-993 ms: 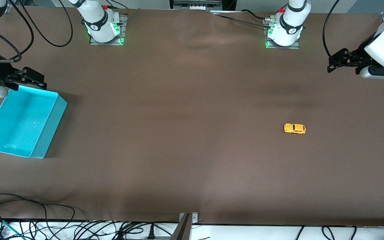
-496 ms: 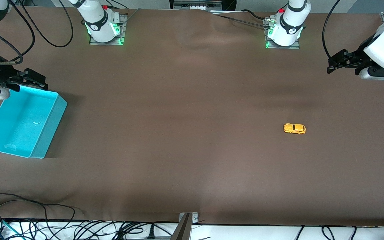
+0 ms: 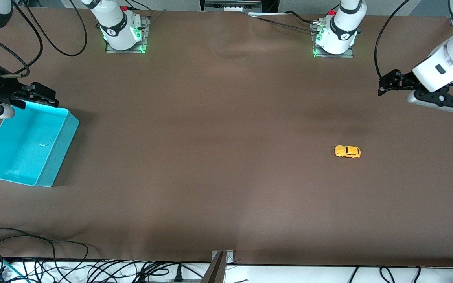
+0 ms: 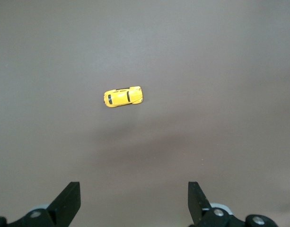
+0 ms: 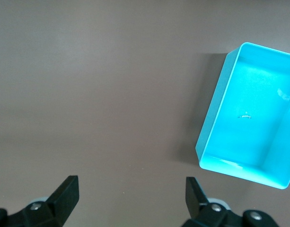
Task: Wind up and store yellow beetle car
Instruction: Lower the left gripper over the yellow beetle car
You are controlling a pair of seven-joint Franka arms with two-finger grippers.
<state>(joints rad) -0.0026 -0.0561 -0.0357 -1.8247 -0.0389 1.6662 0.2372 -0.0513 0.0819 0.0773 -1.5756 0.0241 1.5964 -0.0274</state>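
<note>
Yellow beetle car [image 3: 347, 151]: on its wheels on the bare brown table [image 3: 218, 157], toward the left arm's end, untouched.
Left gripper [image 3: 383, 83]: up in the air over the table near that end, fingers spread wide, empty.
My plan: I'd centre it over the car, straddle the body's sides, then descend slowly.
Turquoise bin [image 3: 59, 153]: well apart, empty.
Right gripper [image 3: 41, 94]: waiting over the bin's rim, fingers spread.

Both grippers raised, jaws apart
</note>
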